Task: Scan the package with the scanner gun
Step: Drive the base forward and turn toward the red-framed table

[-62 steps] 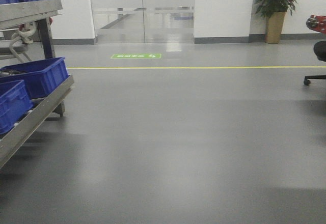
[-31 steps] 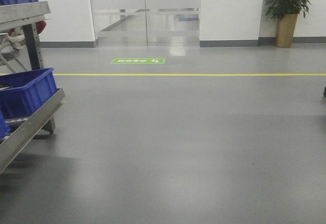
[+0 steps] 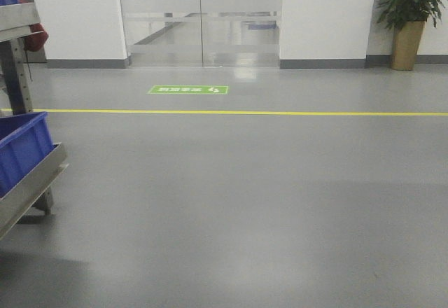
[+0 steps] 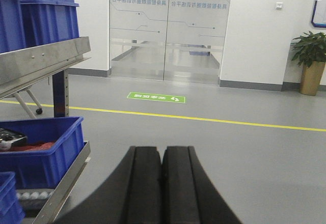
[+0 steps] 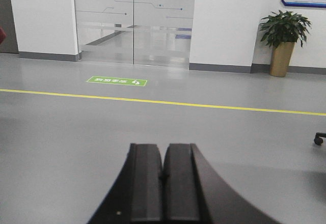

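Note:
No package and no scanner gun can be made out in any view. My left gripper (image 4: 161, 150) is shut and empty, its black fingers pressed together, pointing over the grey floor beside a metal rack. My right gripper (image 5: 163, 147) is shut and empty too, pointing over open grey floor. Neither gripper shows in the front view.
A metal rack (image 3: 28, 182) with blue bins (image 3: 21, 147) stands at the left; the left wrist view shows it closer (image 4: 46, 56), with a blue bin (image 4: 46, 147) holding small items. A yellow floor line (image 3: 245, 113), glass doors (image 3: 203, 17), a potted plant (image 3: 409, 21) and a chair wheel (image 5: 319, 139) lie ahead.
The front view has shifted: the rack and bins slid out to the left, the plant moved right, the chair at right left the view, and the doors sit closer.

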